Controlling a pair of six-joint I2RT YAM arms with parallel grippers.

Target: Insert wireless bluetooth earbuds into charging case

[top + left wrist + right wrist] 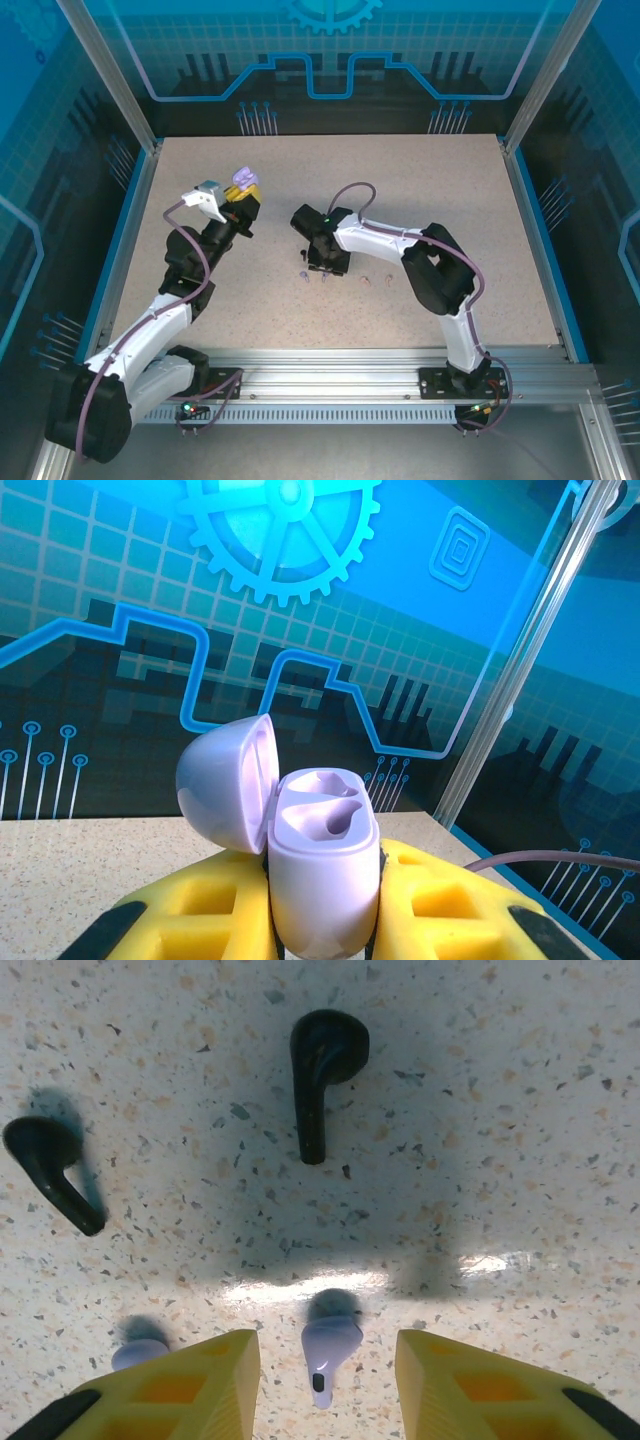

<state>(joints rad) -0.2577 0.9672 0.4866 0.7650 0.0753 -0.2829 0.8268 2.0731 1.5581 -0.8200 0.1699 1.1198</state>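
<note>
In the top external view, the left gripper [238,203] is seen raised over the far left part of the table [450,200], pinching a lilac charging case [241,180]. The right gripper [326,264] is lowered close to the table near its middle. What is told only by the left wrist view is that the case [322,875] is clamped between the yellow fingers [455,905]. Its lid [228,785] is swung open to the left of that view, and its two wells are bare.

The right wrist view gives the detail that is too small from above. Four earbuds are counted on the speckled surface, two black and two lilac.

- One lilac earbud [331,1342] lies between the spread fingers of the right gripper [326,1356], with a gap on each side. Its head is away from the camera and its stem towards it, so its long axis runs along the fingers.
- The second lilac earbud [138,1353] lies just outside the finger on the left of the view. It is partly hidden, so its heading cannot be told.
- One black earbud [318,1070] lies farther off, head away and stem pointing back towards the gripper, nearly upright in the view.
- The other black earbud [50,1165] is slanted, with its head at upper left and its stem running to lower right.

From above, two more pale specks [365,280] are made out on the table just beside the right gripper. They are too small for shape or colour to be judged.
</note>
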